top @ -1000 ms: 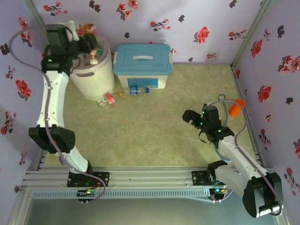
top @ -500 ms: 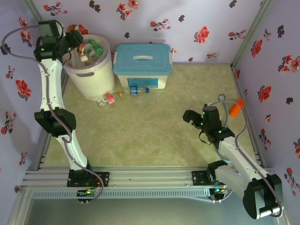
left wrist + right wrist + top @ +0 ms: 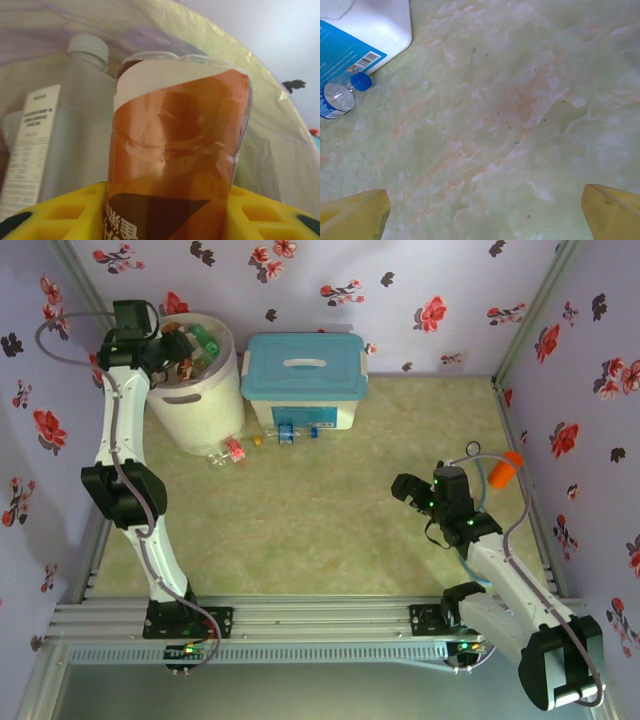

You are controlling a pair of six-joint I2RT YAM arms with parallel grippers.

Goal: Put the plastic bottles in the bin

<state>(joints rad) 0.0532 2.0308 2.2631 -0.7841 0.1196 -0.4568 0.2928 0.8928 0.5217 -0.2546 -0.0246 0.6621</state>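
The left tool (image 3: 167,212) grips an amber bottle (image 3: 175,140) over the bin (image 3: 195,415), just above the bottles (image 3: 203,340) heaped inside. Released near the rim, it may glance off that heap and roll onto the worktop (image 3: 330,500). The right tool (image 3: 485,210) hangs spread wide, empty.
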